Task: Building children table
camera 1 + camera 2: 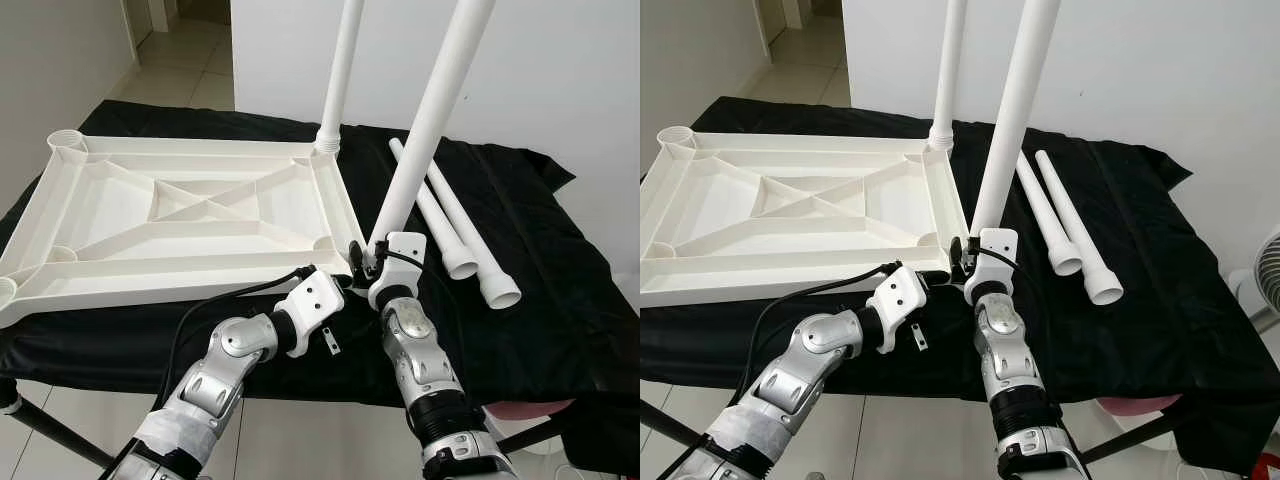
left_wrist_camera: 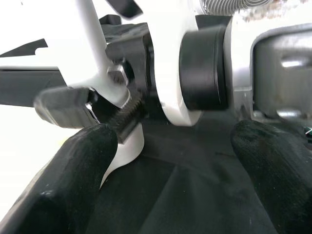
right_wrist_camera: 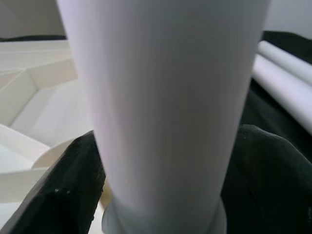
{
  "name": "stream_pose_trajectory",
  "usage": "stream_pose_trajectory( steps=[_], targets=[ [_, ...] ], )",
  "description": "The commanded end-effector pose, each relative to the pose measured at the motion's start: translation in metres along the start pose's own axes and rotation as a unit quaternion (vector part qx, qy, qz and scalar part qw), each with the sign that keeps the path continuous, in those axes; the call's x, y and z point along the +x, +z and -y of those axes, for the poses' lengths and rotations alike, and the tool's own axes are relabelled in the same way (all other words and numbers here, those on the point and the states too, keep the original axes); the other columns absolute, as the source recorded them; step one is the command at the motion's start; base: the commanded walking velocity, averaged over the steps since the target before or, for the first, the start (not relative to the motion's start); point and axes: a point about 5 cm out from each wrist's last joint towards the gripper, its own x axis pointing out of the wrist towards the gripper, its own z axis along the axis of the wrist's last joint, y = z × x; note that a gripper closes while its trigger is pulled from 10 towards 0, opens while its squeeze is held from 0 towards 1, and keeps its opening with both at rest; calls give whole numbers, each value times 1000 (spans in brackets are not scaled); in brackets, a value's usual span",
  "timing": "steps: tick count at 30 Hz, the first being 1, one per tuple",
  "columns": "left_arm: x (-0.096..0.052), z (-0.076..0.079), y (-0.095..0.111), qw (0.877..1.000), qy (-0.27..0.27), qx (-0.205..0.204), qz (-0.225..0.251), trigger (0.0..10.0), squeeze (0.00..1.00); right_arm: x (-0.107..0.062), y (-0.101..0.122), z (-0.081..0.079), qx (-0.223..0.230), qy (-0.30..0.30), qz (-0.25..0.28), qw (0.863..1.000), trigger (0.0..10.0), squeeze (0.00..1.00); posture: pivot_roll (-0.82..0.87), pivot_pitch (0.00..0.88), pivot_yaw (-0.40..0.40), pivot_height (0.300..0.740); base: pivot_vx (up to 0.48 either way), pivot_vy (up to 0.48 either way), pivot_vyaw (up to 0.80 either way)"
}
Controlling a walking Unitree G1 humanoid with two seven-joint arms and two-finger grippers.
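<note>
At the near edge of the desk, draped in black cloth, the right gripper is closed around the base of a white table leg, holding it nearly upright over the tabletop's near right corner socket. Just beside it, the left gripper has its fingers spread apart, holding nothing. Beyond lies the upturned white tabletop. A second leg stands in its far right corner; two loose legs lie to the right.

Both arms are jointed silver metal with black bands, ending in white wrist housings. A black cable loops along the left arm, whose lower end is taped white
</note>
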Motion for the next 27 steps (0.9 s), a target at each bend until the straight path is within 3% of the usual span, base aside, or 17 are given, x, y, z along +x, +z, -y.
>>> stream_pose_trajectory(
  steps=[1,3,4,5,6,8,10,13,19,23,25,26,27],
  targets=[
    [1,2,0,1000,9,-2,-3,10000,0,0,3,4,3,12,3,1000,10000,1000,46,0,-103,740,0,0,0],
    [1,2,0,1000,8,-2,-3,10000,0,0,3,5,2,26,2,1000,10000,1000,46,0,-103,740,0,0,0],
    [1,2,-1,1000,8,-2,-3,10000,0,0,3,5,0,65,-3,998,10000,667,41,0,-101,740,0,0,0],
    [1,2,-1,1000,8,-2,-3,10000,0,0,3,5,0,65,-3,998,10000,667,41,0,-101,740,0,0,0],
    [1,2,-1,1000,7,-2,-3,10000,0,0,3,5,-4,97,-6,995,10000,0,39,0,-100,740,0,0,0],
    [1,2,-1,1000,6,-2,-4,10000,0,-1,3,8,-18,151,-11,988,10000,0,37,0,-98,740,0,0,0],
    [1,2,-1,1000,6,-2,-4,10000,0,-1,3,8,-21,159,-12,987,10000,0,37,0,-98,740,0,0,0],
    [1,2,0,1000,3,-1,-3,10000,0,5,9,16,-61,234,-5,970,10000,0,35,0,-89,740,0,0,0],
    [1,1,0,1000,1,0,-3,10000,0,10,13,18,-69,267,-6,961,10000,0,37,0,-85,740,0,0,0],
    [1,0,1,1000,0,2,-3,10000,0,18,10,18,-88,307,-28,947,10000,0,50,0,-86,740,0,0,0],
    [1,0,1,1000,0,3,-3,10000,0,18,7,18,-90,315,-37,944,9412,0,50,0,-86,740,0,0,0],
    [1,0,1,1000,1,3,-4,10000,0,18,3,20,-93,319,-46,942,7059,0,53,0,-86,740,0,0,0],
    [1,-1,1,1000,1,3,-4,10000,0,18,1,21,-95,321,-52,941,7059,0,53,0,-86,740,0,0,0]
  ],
)
